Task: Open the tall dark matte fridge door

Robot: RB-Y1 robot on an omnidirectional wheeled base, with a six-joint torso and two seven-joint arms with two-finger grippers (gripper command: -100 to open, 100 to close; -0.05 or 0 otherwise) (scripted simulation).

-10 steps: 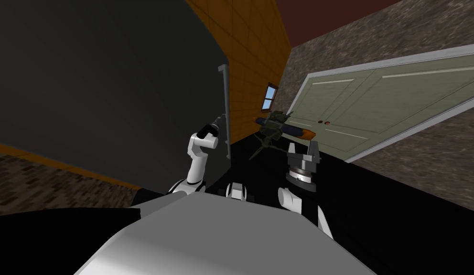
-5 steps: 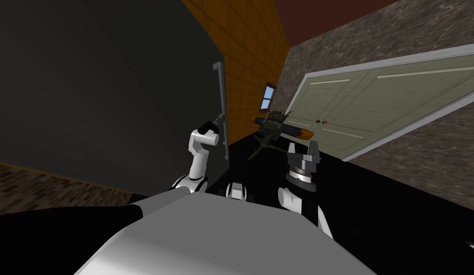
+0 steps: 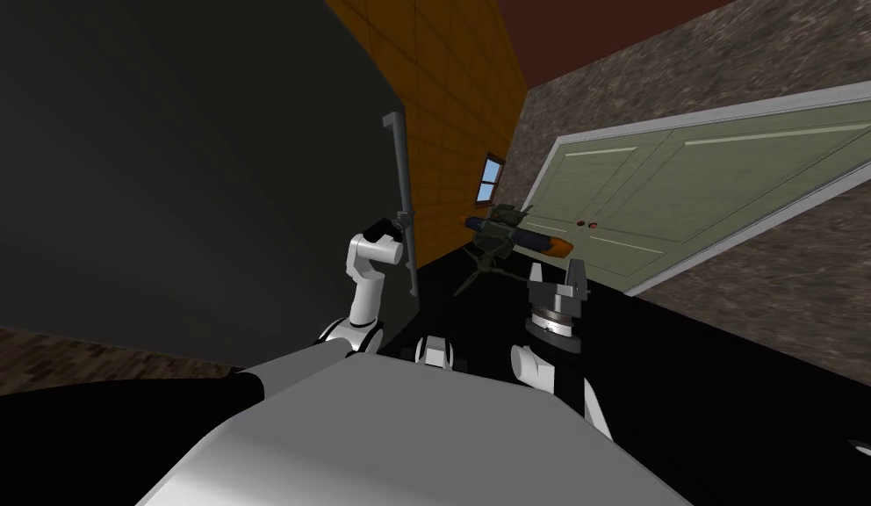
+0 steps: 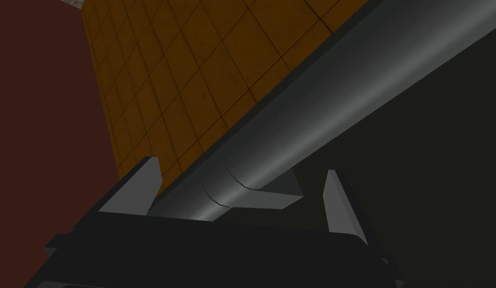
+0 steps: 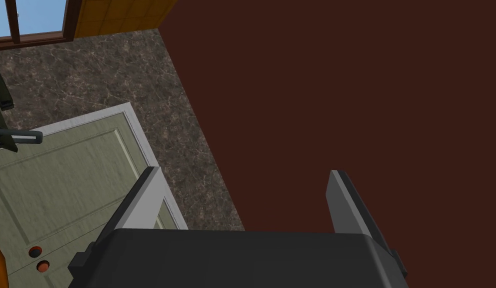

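Observation:
The tall dark fridge door [image 3: 205,176] takes up the left of the head view, with a grey vertical bar handle [image 3: 400,176] at its right edge. My left gripper [image 3: 400,221] reaches the handle a little below its middle. In the left wrist view the handle [image 4: 317,110] runs slantwise between the fingers of my left gripper [image 4: 239,195], which stand open on either side of it, close to its mount; the dark door face [image 4: 432,175] lies behind. My right gripper [image 3: 557,274] stands open and holds nothing, in front of my chest, its fingers apart [image 5: 239,200].
An orange tiled wall [image 3: 460,114] with a small window [image 3: 491,178] stands just right of the fridge. A dark green object with an orange tip [image 3: 508,235] sits on thin legs beyond my right hand. A pale green double door [image 3: 688,193] is at the right. A black area lies below.
The handle and my left gripper have shifted left in the head view. The dark door face now covers more of the lower left, hiding the orange strip seen there before. The right arm has not moved.

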